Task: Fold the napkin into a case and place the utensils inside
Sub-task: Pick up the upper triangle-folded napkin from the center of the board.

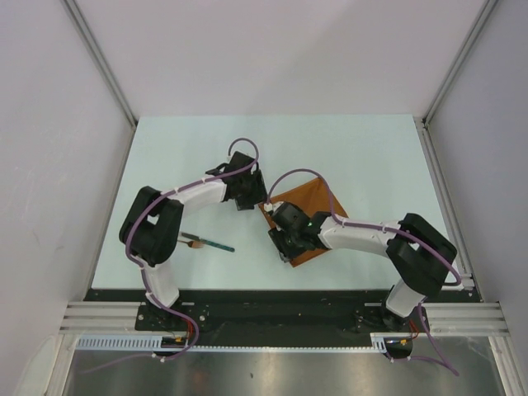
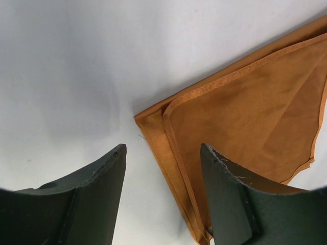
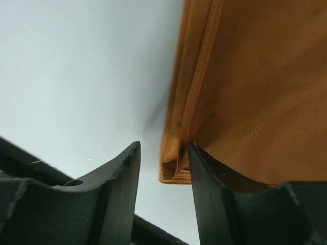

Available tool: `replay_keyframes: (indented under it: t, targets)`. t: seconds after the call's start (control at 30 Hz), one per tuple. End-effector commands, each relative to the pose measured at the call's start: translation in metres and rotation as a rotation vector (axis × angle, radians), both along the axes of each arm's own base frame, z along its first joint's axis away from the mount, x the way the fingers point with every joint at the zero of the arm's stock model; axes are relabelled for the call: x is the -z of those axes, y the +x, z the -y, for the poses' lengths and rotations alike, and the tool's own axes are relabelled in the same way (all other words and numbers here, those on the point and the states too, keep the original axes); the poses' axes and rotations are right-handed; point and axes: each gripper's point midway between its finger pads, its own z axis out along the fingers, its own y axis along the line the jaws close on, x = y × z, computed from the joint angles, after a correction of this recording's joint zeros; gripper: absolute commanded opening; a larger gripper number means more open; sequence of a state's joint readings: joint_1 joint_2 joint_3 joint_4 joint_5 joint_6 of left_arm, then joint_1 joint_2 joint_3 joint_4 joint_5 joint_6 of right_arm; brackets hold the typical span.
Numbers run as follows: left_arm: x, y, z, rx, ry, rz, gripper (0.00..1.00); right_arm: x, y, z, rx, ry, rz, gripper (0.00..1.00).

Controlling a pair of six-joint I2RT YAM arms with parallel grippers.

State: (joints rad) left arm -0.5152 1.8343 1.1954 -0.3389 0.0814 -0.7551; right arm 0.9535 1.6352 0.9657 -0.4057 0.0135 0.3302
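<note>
Utensils (image 1: 208, 244): two thin pieces show, a teal-handled piece (image 1: 219, 246) and a shorter brown-ended piece (image 1: 195, 243). They lie close together on the counter (image 1: 355, 148), back behind the left hand (image 1: 246, 196) beside its own arm, well apart from the cloth, and are not yet placed. Right hand (image 3: 164, 148): released, fingers apart, gripping nothing. The napkin (image 3: 255, 76) shows a near corner several layers thick, lying against one finger (image 3: 214, 199), while the other finger stands over bare counter. Left hand: released, partly open, empty. The napkin's nearest corner lies just ahead of it and partly under one finger (image 2: 240, 204), with a hemmed upper layer over a lower one. Napkin: flat on the counter between the two hands, running ahead of the left hand and away to its right, doubled over but looking broader than a narrow strip. Status, as judged: early folding done. The closing folds into the case remain, and then both utensils are to be slipped inside.
</note>
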Motion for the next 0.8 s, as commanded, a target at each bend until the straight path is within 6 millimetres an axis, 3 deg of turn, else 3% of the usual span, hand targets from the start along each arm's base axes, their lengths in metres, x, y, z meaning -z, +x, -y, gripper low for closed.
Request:
replay_keyframes:
  t: [0.0,0.23,0.4,0.6,0.77]
  targets:
    - [-0.007,0.001,0.001,-0.048,-0.037,-0.002,0.64,0.006,0.012,0.016,0.014,-0.134,0.083,0.47]
    - [-0.001,-0.005,-0.004,-0.054,-0.028,-0.024,0.64,0.023,0.001,0.022,-0.004,-0.188,0.072,0.45]
    - [0.007,-0.012,-0.004,-0.084,-0.042,-0.087,0.71,0.037,-0.007,0.024,-0.040,-0.247,0.061,0.43]
    - [0.014,-0.014,0.005,-0.093,-0.095,-0.130,0.75,0.045,-0.002,0.034,-0.034,-0.338,0.104,0.24]
    - [0.021,-0.015,0.019,-0.086,-0.163,-0.171,0.73,0.029,0.003,0.016,-0.042,-0.259,0.118,0.07]
